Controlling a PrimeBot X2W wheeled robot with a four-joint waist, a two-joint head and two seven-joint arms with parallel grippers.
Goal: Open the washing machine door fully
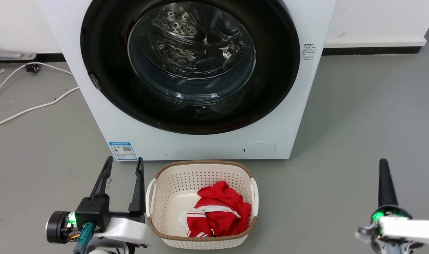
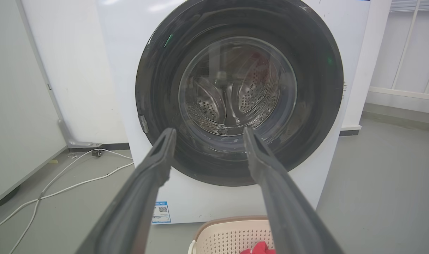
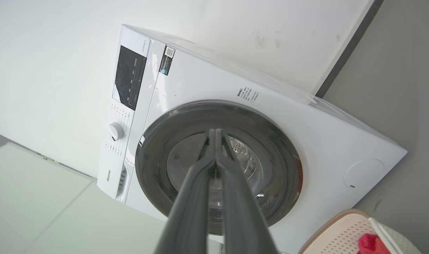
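Note:
The white washing machine (image 1: 122,130) stands ahead of me on the grey floor. Its round glossy black washing machine door (image 1: 278,70) with the clear glass window lies flat against the machine's front, steel drum showing through. A small grey latch tab (image 1: 94,82) sits on the door's left rim. My left gripper (image 1: 124,165) is open at the lower left, short of the machine, nothing between its fingers. From the left wrist the door (image 2: 316,106) takes up the upper middle of the frame beyond the spread fingers (image 2: 161,155). My right gripper (image 1: 383,165) is shut at the lower right, empty; its wrist view shows the door (image 3: 285,165) tilted.
A cream perforated laundry basket (image 1: 158,183) holding a red and white garment (image 1: 218,208) sits on the floor right before the machine, between my arms. White cables (image 1: 30,107) trail over the floor at the left. A white wall with dark skirting (image 1: 369,50) runs behind.

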